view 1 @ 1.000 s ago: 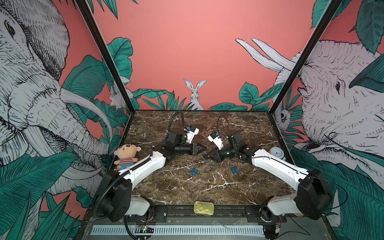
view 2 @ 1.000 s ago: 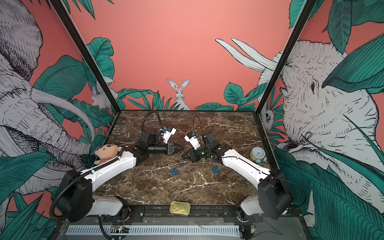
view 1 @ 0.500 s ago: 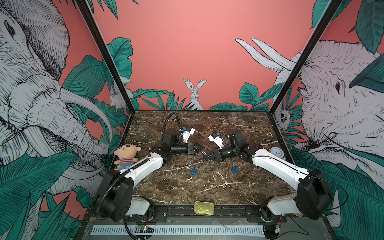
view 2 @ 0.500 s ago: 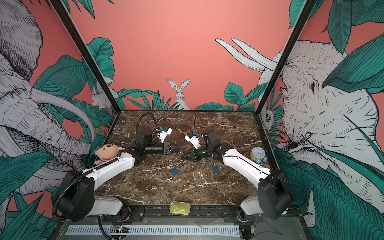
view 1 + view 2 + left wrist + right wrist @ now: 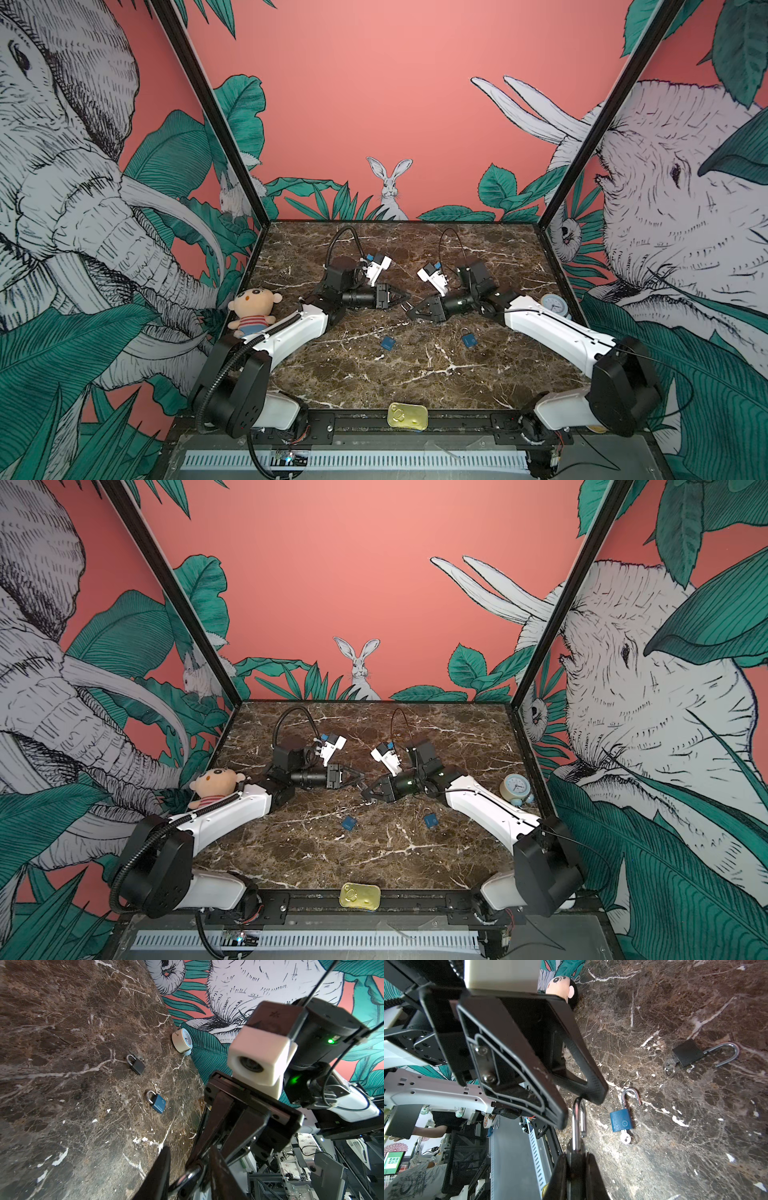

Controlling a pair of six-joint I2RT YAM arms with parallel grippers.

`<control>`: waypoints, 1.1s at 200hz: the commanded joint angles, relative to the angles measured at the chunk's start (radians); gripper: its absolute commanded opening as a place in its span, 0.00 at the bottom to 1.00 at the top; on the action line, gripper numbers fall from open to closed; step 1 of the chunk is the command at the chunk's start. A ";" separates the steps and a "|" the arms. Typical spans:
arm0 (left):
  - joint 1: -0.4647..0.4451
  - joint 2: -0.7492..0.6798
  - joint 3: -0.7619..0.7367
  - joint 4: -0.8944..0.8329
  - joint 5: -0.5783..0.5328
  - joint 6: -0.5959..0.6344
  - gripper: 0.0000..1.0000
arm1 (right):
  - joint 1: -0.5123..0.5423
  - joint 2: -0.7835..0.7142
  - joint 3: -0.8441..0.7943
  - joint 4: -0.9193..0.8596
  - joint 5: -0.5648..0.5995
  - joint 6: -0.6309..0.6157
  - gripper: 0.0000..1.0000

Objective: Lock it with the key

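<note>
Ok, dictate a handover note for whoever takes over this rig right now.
Left gripper: open, straddling the shackle of the held padlock.
Right gripper: shut on the held padlock, off the table.
On it: open blue padlock and open black padlock, keys inserted; shut blue padlock and shut black padlock toward the clock.
Done: apparently two locked. Left: check the held one, unclear; lock the open two.

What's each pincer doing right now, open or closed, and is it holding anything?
Left pincer: open, holding nothing.
Right pincer: closed on a padlock, its shackle sticking out.
</note>
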 commanded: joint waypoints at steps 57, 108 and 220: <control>0.018 -0.052 -0.032 0.001 0.027 0.014 0.23 | -0.008 0.002 0.031 0.050 -0.029 0.016 0.00; 0.021 -0.049 -0.039 0.000 0.030 0.016 0.19 | -0.008 0.000 0.034 0.056 -0.034 0.024 0.00; 0.021 -0.038 -0.053 0.014 0.040 0.011 0.03 | -0.009 -0.009 0.037 0.112 -0.054 0.083 0.00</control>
